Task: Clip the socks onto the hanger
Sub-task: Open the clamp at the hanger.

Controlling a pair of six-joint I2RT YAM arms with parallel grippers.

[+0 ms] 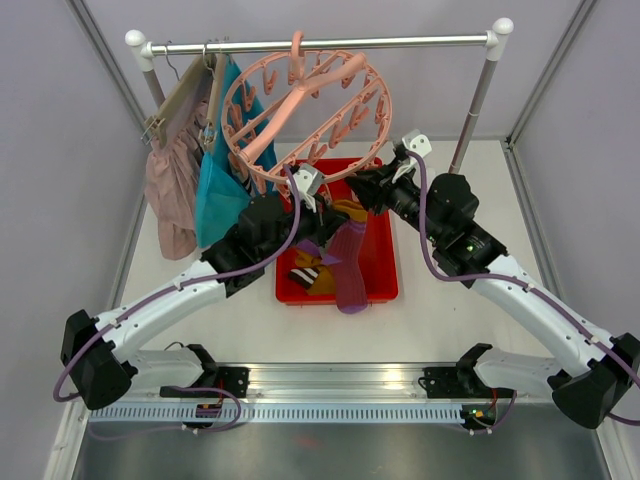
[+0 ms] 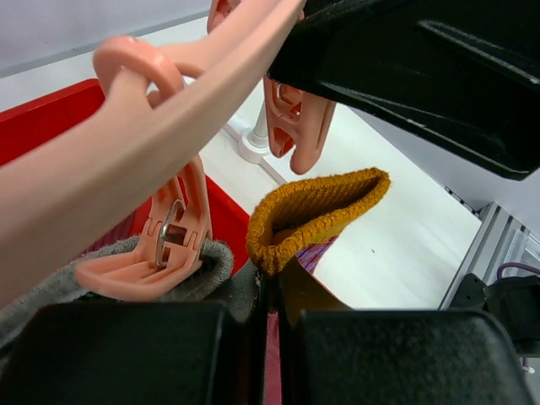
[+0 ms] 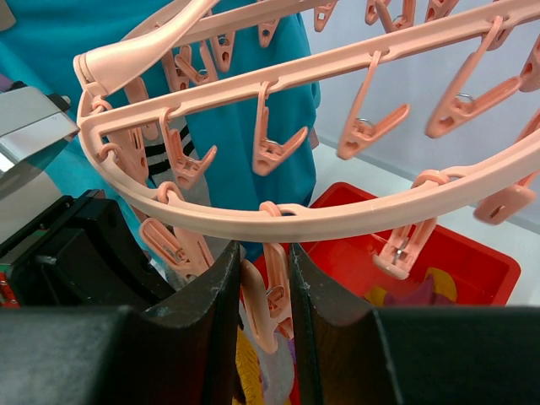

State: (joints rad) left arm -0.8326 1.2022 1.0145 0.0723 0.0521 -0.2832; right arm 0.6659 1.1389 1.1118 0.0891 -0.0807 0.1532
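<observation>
Hanger (image 1: 305, 110): hangs tilted from the rail (image 1: 400, 42), its near rim dipping toward both grippers.
Left gripper (image 2: 268, 295): we see it closed tight on the purple sock (image 2: 312, 211), whose open mustard cuff stands just below the hanger's rim.
Right gripper (image 3: 266, 283): nearly closed, squeezing one clip (image 3: 256, 316) that dangles from the hanger's near rim.
In the way: other clips hang close on both sides of the squeezed one, and the right gripper's black body looms over the cuff.
Grey sock (image 2: 211, 266): just under another hanger clip. Pinched or not, we cannot tell.
Tray (image 1: 382, 265): red, beneath the hanger, holding a striped sock (image 1: 308, 275). The purple sock (image 1: 350, 270) hangs above it from the left gripper.
Garments: a teal garment (image 1: 225, 185) and a pale pink garment (image 1: 172, 190) hang beside the hanger, on the left arm's side.
</observation>
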